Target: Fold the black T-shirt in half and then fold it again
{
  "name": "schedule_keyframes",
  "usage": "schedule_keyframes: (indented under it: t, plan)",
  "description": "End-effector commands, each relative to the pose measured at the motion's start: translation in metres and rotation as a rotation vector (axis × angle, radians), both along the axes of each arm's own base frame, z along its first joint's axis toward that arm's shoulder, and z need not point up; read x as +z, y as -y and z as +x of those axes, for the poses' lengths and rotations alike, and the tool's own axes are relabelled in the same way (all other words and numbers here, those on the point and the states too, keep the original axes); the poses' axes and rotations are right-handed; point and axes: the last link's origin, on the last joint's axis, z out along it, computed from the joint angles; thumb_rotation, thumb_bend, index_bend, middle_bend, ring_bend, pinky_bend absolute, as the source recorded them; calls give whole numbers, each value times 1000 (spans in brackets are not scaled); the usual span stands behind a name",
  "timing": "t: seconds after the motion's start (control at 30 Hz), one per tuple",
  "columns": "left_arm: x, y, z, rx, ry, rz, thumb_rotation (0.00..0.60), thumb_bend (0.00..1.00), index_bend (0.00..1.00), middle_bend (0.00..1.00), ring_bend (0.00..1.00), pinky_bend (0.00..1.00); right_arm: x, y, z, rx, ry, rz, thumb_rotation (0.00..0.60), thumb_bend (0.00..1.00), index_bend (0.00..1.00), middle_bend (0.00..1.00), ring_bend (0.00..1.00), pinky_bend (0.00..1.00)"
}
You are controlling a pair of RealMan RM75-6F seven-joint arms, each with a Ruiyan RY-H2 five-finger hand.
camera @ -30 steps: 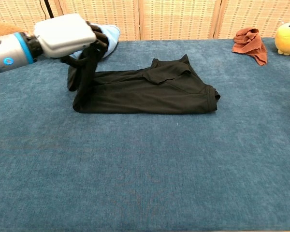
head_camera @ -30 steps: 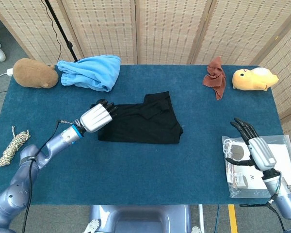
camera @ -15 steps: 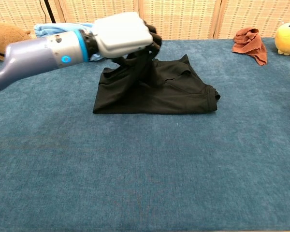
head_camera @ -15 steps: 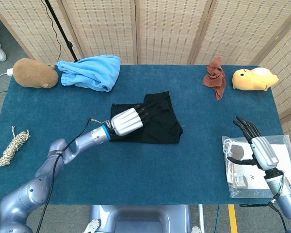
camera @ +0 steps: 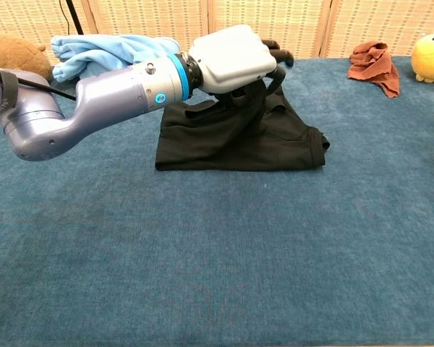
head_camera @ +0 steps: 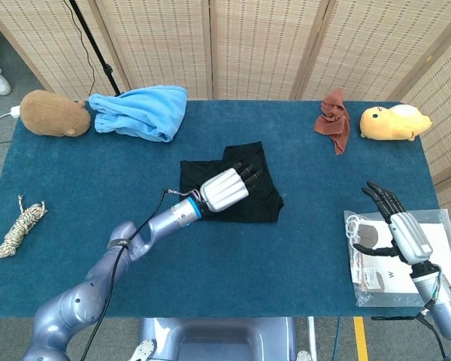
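- Roughly mid-second-fold, by my reading: the black T-shirt (head_camera: 229,188) already lies as a compact folded block at the centre of the frame in the head view, and one edge is raised over it.
- Far left of frame, head view: coiled rope (head_camera: 16,226) near the table edge; brown plush (head_camera: 54,113) and light blue cloth (head_camera: 141,111) at upper left. None touch the shirt.
- Left of centre: left hand (head_camera: 227,188) reaches in over the shirt from lower left. In the chest view the left hand (camera: 235,59) sits above the garment with dark fabric hanging from its opening fingers, so it is releasing the shirt's lifted edge.
- Centre, chest view: black T-shirt (camera: 260,141) flat on the blue table (camera: 217,275) along its lower edge; the lifted portion rises to the hand and has not been laid down.
- Judgement: first halving looks done; left to do is finishing the release of the edge and flattening.
- Upper right: rust-red cloth (head_camera: 334,119) and yellow plush (head_camera: 395,122).
- Lower right: right hand (head_camera: 395,226) hovers with fingers spread, holding nothing, above a clear plastic packet (head_camera: 402,259), well apart from the shirt.
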Motion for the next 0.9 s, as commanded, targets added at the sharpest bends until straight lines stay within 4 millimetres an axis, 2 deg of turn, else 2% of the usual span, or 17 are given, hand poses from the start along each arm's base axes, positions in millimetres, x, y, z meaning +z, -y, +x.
schedule_keyframes:
  t: [0.03, 0.17, 0.3, 0.4, 0.57, 0.6, 0.63, 0.73, 0.9]
  plan:
    - [2, 1, 4, 23, 71, -9, 600, 178, 0, 0, 0, 234, -1, 0, 1, 2, -2, 3, 600, 0, 0, 0, 0, 0]
    - [10, 2, 3, 26, 131, -23, 600, 150, 0, 0, 0, 231, -3, 0, 2, 5, -4, 7, 600, 0, 0, 0, 0, 0]
    - [22, -1, -8, 33, 164, -36, 600, 150, 0, 0, 0, 231, -5, -1, 3, 8, -9, 14, 600, 0, 0, 0, 0, 0]
    - [39, -3, -40, 56, 153, -57, 600, 153, 0, 0, 0, 231, -7, -2, 4, 12, -12, 21, 600, 0, 0, 0, 0, 0]
    - [55, 0, -84, 97, 131, -88, 600, 168, 0, 0, 0, 231, -9, -2, 6, 16, -16, 27, 600, 0, 0, 0, 0, 0]
    - [59, 2, -94, 108, 130, -96, 600, 171, 0, 0, 0, 231, -10, -2, 6, 17, -17, 29, 600, 0, 0, 0, 0, 0]
    - [65, 7, -113, 135, 136, -113, 600, 175, 0, 0, 0, 231, -11, -2, 6, 18, -19, 32, 600, 0, 0, 0, 0, 0]
    - [76, 18, -143, 160, 141, -148, 600, 182, 2, 0, 2, 245, -13, -2, 8, 20, -24, 38, 600, 0, 0, 0, 0, 0]
    - [80, 31, -170, 168, 98, -191, 600, 186, 116, 27, 86, 304, -16, -2, 9, 24, -30, 45, 600, 0, 0, 0, 0, 0]
